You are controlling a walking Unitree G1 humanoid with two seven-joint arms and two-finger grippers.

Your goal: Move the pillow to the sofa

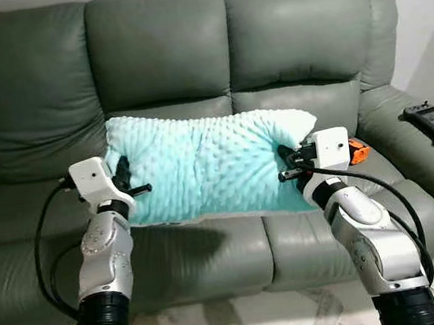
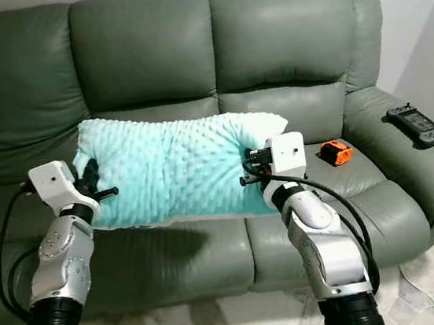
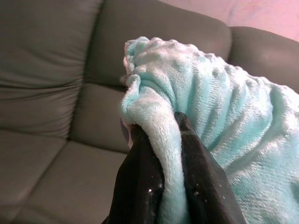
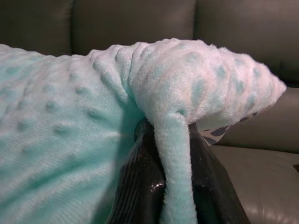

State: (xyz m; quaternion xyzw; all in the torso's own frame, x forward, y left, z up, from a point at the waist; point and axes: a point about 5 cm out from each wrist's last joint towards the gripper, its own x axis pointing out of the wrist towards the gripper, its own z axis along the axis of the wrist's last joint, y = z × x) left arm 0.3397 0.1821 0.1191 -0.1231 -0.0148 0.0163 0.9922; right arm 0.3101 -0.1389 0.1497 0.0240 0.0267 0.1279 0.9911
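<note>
Pinching the pillow's left end, the left gripper (image 1: 123, 176) sits at about nine o'clock of the pillow, its black fingers (image 3: 140, 182) closed on a fold of the fluffy fabric (the wrist view shows the fold squeezed between them). Between the two arms hangs the pillow (image 1: 205, 164), mint green with a raised dot texture, stretched sideways and held up in front of the sofa (image 1: 164, 50), over the seam between the middle and right seat cushions; its shadow falls on the seat front below. At roughly three o'clock of the pillow, the right gripper (image 1: 290, 161) is likewise clamped on a pleat of the right end, fingers (image 4: 140, 186) on either side of the fabric. Just beyond that wrist, an orange and black object (image 2: 334, 152) lies on the right seat cushion. Farther toward three o'clock, a black controller (image 1: 433, 122) rests on the sofa's right armrest.
</note>
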